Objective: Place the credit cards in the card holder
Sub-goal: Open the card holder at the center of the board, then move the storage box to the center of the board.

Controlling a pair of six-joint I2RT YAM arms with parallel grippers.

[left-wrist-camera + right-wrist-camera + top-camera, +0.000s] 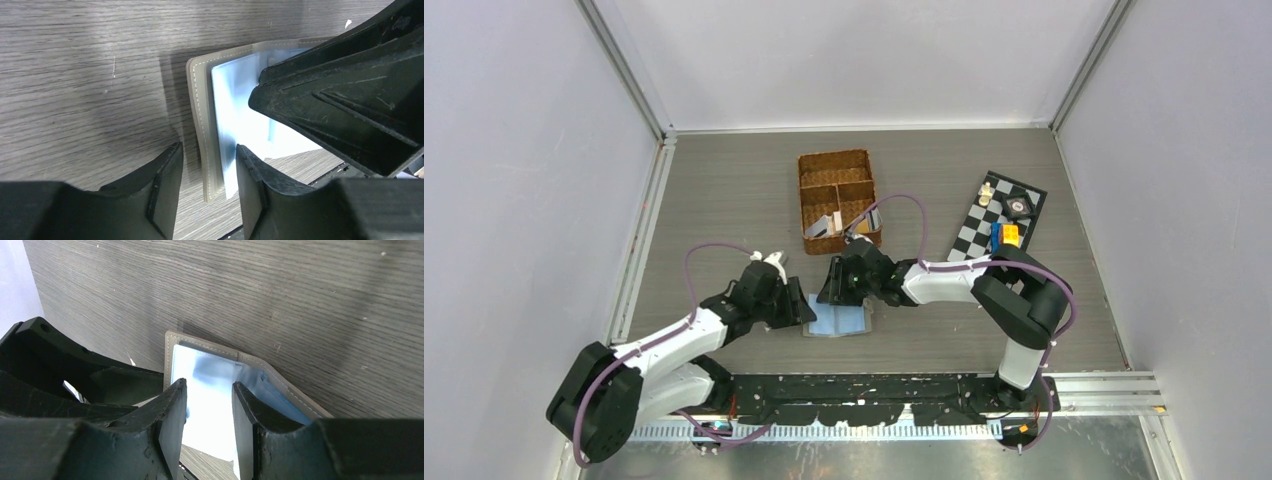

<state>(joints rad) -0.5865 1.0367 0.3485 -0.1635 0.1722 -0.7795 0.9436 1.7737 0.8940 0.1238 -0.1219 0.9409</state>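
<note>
1. From above: the small grey-olive folding card holder [839, 322] lies spread open on the grey wood-grain desk [724, 200], close to the arm bases. Its long axis runs left to right and its clear pale-blue sleeves face up. The left tool [805, 311] sits at its left end and the right tool [840, 296] over its far edge. The thin grey and white credit cards [824, 226] are not at the holder. They lie in the brown wicker compartment basket [835, 155], just beyond it, away from the bases. The right tool is the nearer of the 2 to them.
2. Left wrist camera: the left tool's 2 fingers [165, 185] stand about half apart, astride the holder's stitched left border. 1 is over bare desk, the other at the sleeve's edge. The border runs away from the camera between them, and I see no pinch on it, so this tool holds nothing. The right tool's black body fills the upper right, above the sleeve.
3. Right wrist camera: the right tool's jaws are part open and carry no card. The blue sleeve [207, 385] shows in the gap beneath them. I cannot tell which way the sleeve mouths open.
4. My reading: no card has reached the holder yet. The next move likely turns on the basket lying straight beyond the right tool.
</note>
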